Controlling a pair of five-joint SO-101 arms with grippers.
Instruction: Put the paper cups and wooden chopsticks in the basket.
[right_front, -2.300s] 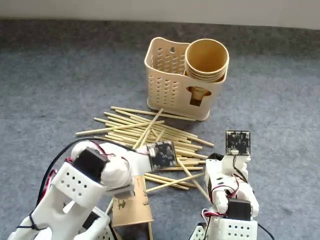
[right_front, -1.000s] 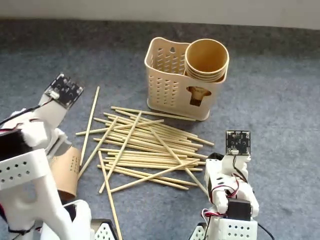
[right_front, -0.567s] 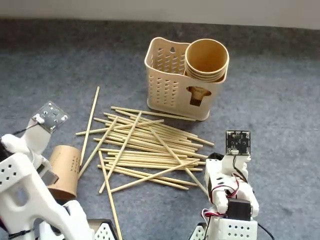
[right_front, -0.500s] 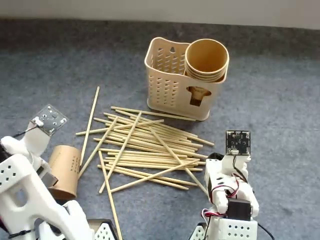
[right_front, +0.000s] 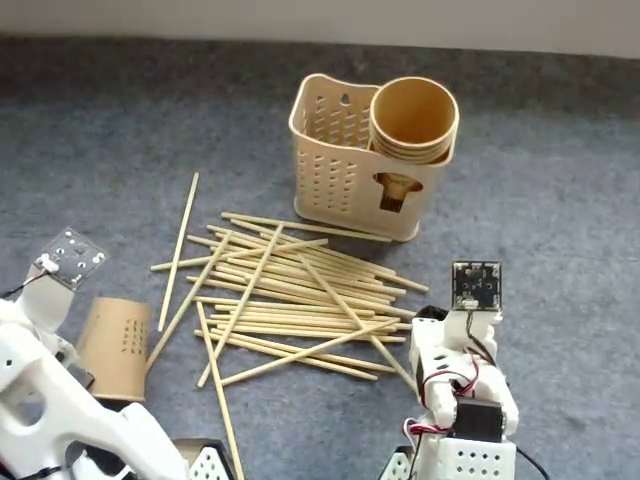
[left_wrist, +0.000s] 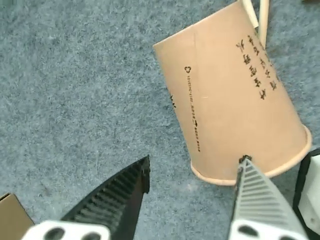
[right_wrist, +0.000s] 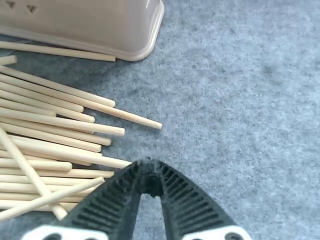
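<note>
at far left on the grey carpet (right_front: 560, 200), left gripper (left_wrist: 194, 165) gapes wide over a paper cup (right_front: 112, 340) lying on its side, one tip at its rim. mid-table: wooden chopsticks (right_front: 290, 300) scattered loose. behind them, basket (right_front: 335, 170) holding stacked cups (right_front: 412, 115). right gripper (right_wrist: 148, 172) closed, empty, just beside the chopstick ends.

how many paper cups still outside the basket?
1. That paper cup lies on its side on the carpet, by the open left gripper, beside the chopsticks. The nested cups sit in the basket; an arm could hide more.
</note>
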